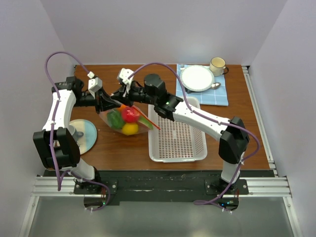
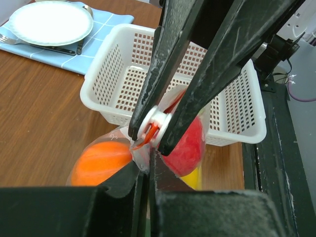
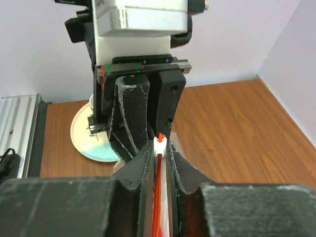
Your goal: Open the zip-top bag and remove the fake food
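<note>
The zip-top bag (image 1: 143, 129) hangs clear of the table between both grippers. Inside it is the fake food: a red piece (image 1: 131, 114), a green one (image 1: 115, 119), a yellow one (image 1: 130, 129) and an orange one (image 2: 98, 163). My left gripper (image 1: 105, 104) is shut on the bag's top corner (image 2: 140, 157). The right gripper (image 3: 161, 148) is shut on the white slider (image 3: 159, 144) of the red-orange zip strip (image 3: 158, 197). In the left wrist view its black fingers (image 2: 197, 89) come down from above onto that slider (image 2: 157, 121). The strip trails toward the basket (image 1: 150, 123).
A white perforated basket (image 1: 177, 159) lies just right of the bag, under the right forearm. At the back right, a blue checked cloth (image 1: 217, 96) carries a white plate (image 1: 197, 78), with a mug (image 1: 217, 65) beside it. A pale-blue plate (image 1: 85, 136) lies at the left.
</note>
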Tool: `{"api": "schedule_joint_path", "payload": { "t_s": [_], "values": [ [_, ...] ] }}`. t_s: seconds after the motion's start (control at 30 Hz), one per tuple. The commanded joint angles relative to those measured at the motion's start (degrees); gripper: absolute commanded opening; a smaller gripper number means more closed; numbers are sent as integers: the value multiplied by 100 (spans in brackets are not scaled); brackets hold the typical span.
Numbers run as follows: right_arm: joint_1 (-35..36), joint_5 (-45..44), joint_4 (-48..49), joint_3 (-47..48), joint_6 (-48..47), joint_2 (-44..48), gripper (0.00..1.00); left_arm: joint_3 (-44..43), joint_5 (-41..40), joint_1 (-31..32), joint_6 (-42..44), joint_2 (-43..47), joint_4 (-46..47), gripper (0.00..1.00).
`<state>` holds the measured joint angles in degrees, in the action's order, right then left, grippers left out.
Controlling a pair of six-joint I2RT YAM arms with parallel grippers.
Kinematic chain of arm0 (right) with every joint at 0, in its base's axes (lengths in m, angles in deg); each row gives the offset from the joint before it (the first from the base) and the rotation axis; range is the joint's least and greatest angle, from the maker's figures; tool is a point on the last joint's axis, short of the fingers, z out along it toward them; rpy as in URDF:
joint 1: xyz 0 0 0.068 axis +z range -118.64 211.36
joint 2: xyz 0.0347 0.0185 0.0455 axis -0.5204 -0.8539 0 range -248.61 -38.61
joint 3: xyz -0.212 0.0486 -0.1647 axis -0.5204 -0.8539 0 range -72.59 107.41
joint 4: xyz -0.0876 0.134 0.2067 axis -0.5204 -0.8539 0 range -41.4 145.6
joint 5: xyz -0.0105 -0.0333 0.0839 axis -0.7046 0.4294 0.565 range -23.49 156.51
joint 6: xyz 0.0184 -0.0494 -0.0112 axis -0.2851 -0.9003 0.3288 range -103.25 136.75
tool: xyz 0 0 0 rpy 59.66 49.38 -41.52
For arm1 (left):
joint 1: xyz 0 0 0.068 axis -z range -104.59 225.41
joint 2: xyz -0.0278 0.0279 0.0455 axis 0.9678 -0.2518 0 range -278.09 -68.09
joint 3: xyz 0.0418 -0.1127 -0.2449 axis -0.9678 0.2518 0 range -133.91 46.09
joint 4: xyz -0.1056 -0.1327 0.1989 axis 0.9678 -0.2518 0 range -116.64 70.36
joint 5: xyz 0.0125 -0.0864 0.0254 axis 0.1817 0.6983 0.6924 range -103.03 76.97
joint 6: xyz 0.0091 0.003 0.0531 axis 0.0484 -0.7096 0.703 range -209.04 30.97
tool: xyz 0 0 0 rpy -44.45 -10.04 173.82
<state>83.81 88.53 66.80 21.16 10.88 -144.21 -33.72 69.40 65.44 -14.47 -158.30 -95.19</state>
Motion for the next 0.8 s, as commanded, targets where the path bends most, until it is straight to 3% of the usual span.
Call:
{"api": "schedule_joint_path", "payload": {
  "t_s": [0.0, 0.07, 0.17, 0.23, 0.33, 0.37, 0.47, 0.77],
  "values": [
    [11, -84, 40, 100, 33, 92, 8, -139, 326, 31, -21, 74, 14, 15],
    [11, -93, 40, -58, 24, 180, 4, -245, 326, 31, -117, 109, 14, 36],
    [-6, -154, 31, -165, 7, 242, 2, -377, 396, 31, -118, 179, 14, 45],
    [-6, -181, 14, -165, 15, 277, 2, -369, 457, 40, -74, 206, 23, 45],
    [2, -189, -30, -147, 33, 303, 2, -325, 475, 84, -21, 101, 14, 33],
    [2, -189, -48, -138, 33, 312, 2, -316, 484, 92, -30, 48, 14, 20],
    [2, -216, -83, -173, 42, 330, 2, -281, 449, 84, 23, 39, 14, 1],
    [-59, -427, -241, -437, -46, 558, 1, -438, 203, 14, -21, -75, 14, 0]
  ]
}}
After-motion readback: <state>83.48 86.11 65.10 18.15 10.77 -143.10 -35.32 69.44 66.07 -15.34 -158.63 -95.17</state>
